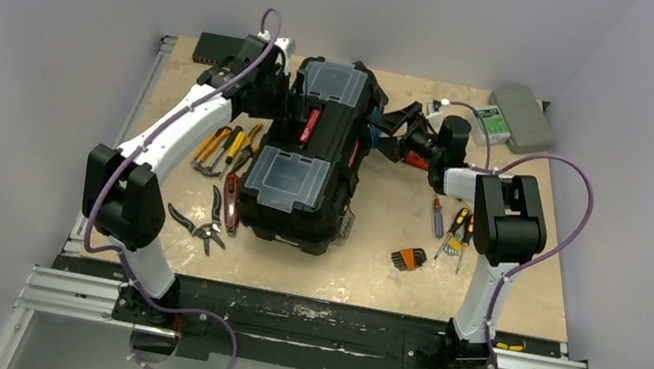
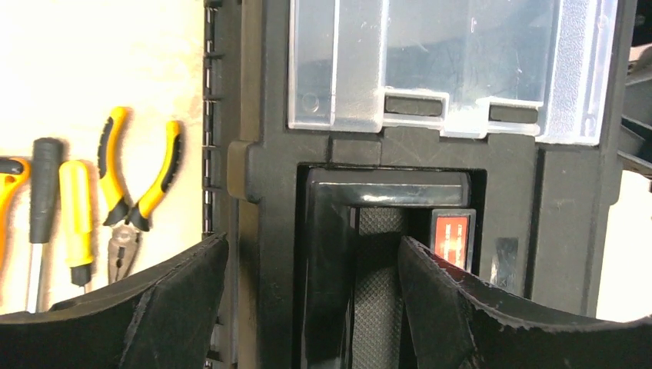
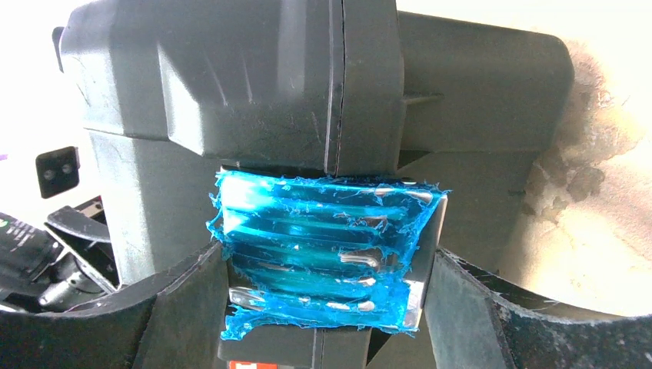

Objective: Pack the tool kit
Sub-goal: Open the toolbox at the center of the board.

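Two views show yellow pliers (image 2: 123, 238) beside toolbox (image 2: 261, 115).

- The left arm (image 1: 176, 123) climbs from its near-left base, folds at the elbow, then stretches toward the far side.
- The left claw (image 2: 311, 307) sits at the far end of that reach, tipped downward, its fingers (image 2: 177, 304) spread wide apart.
- The right arm (image 1: 488, 284) stands upright from its near-right base and bends leftward at the elbow.
- The right claw (image 3: 323, 323) points left, jaws parted wide.
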Controlling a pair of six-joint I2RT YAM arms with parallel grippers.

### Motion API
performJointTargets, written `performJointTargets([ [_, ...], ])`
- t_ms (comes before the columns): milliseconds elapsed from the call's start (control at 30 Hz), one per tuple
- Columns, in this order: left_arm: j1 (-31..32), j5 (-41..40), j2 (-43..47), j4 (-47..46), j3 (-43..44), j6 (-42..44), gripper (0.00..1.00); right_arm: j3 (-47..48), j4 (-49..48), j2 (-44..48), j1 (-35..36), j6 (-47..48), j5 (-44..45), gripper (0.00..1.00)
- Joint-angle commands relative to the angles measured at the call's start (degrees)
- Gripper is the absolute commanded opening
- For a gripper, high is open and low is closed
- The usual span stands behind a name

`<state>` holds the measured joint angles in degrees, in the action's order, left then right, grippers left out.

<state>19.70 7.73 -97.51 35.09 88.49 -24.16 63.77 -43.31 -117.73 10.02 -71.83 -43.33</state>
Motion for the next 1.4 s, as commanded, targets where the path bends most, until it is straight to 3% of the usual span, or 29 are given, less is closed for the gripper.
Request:
performJointTargets([
  [0, 2.94, -4.03, -4.43, 6.97, -0.53, 3.20, 0.78, 2.29, 16.36, 2.16, 0.25, 15.06, 8.16, 0.00],
  [233, 5.87, -7.08, -6.75, 7.05, -0.25, 3.14, 0.77, 1.66, 18.64, 3.39, 0.26, 16.33, 10.71, 0.00],
  [533, 8.02, -12.17, -9.18, 9.50, 1.81, 3.60, 0.77, 5.44, 31.13, 6.13, 1.05, 25.02, 16.92, 0.02],
  [567, 7.94, -12.20, -9.06, 9.52, 1.92, 3.60, 0.77, 5.25, 31.40, 6.49, 1.05, 25.30, 16.88, 0.12],
  [667, 7.92, -12.16, -8.67, 9.84, 2.33, 3.60, 0.77, 2.98, 28.95, 8.33, 0.86, 24.67, 16.86, 0.68],
  [733, 7.96, -11.47, -8.42, 9.99, 2.55, 3.56, 0.77, 1.76, 26.68, 8.85, 0.57, 23.56, 15.03, 0.84],
  [933, 7.98, -10.54, -7.18, 10.08, 2.33, 3.42, 0.77, -2.50, 14.10, 9.88, -0.93, 17.36, 7.76, 0.98],
  [1167, 7.76, -10.68, -5.37, 10.23, 1.78, 3.51, 0.77, -5.98, -1.72, 10.03, -2.68, 7.43, 0.18, 0.99],
  [1367, 7.86, -12.07, -4.08, 10.79, 1.15, 3.77, 0.77, -6.23, -2.93, 13.29, -3.62, 5.93, -1.21, 0.99],
])
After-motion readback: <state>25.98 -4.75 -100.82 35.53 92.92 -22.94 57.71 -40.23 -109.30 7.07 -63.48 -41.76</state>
